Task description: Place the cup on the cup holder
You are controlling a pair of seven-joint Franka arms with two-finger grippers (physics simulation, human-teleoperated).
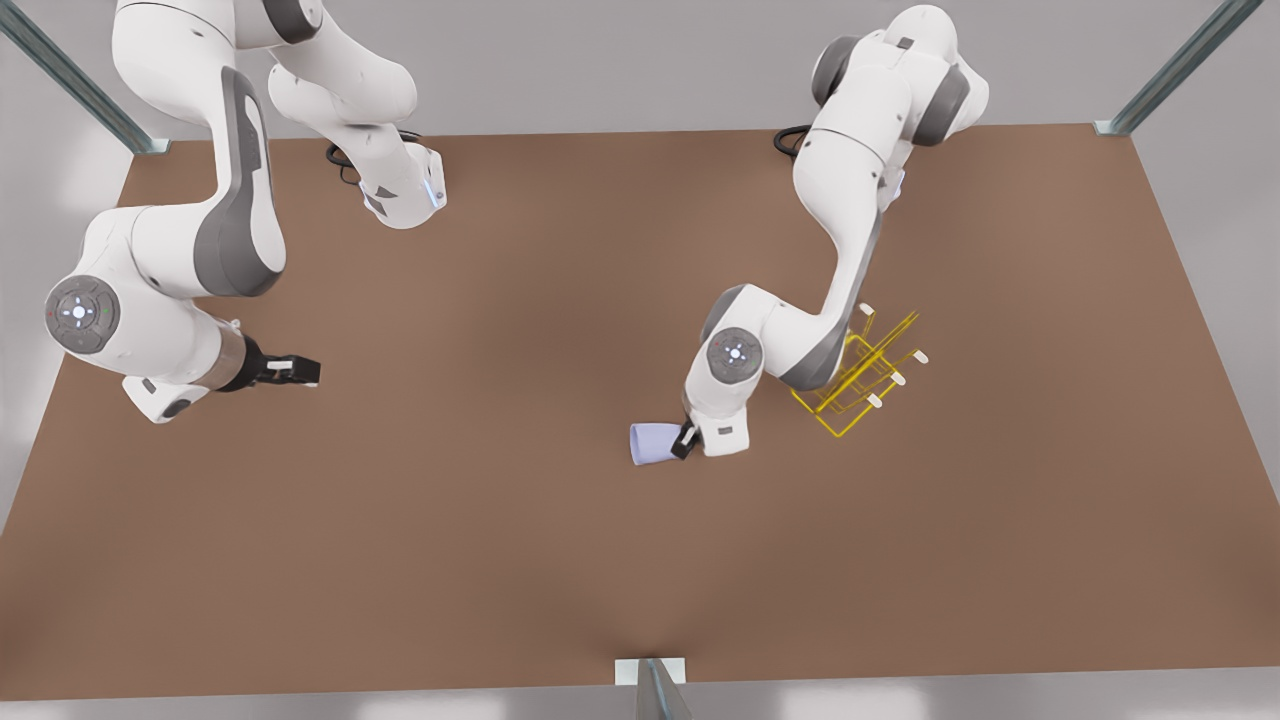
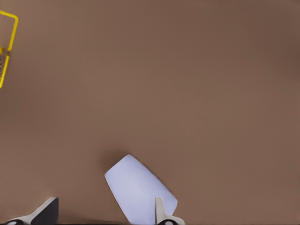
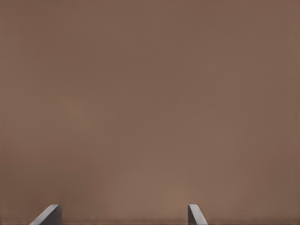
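Cup (image 1: pixel 652 444): pale lavender-blue tumbler, lying on its side on the brown table (image 1: pixel 520 560), one end at the fingertips of the left gripper (image 1: pixel 685 441). In the left wrist view the cup (image 2: pixel 138 190) lies tilted, with one finger (image 2: pixel 161 212) set against its wide end and the other finger (image 2: pixel 44 212) well apart on bare table. The fingers stand wide open; the cup is touched on one side, not clamped.

Left gripper: low over the table, at the end of the arm on the front view's right, pointing toward the front view's left with the cup directly ahead of it.

Cup holder (image 1: pixel 865 370): yellow wire rack with white-tipped prongs, standing on the table behind the left gripper, on the far side of that arm's wrist from the cup, partly hidden by the forearm. One yellow corner (image 2: pixel 8 47) shows at the edge of the left wrist view.

Right gripper (image 1: pixel 295 371): on the arm at the front view's left, waiting above bare table, far from cup and holder. Its fingers (image 3: pixel 49 214) are spread wide, with nothing between them.
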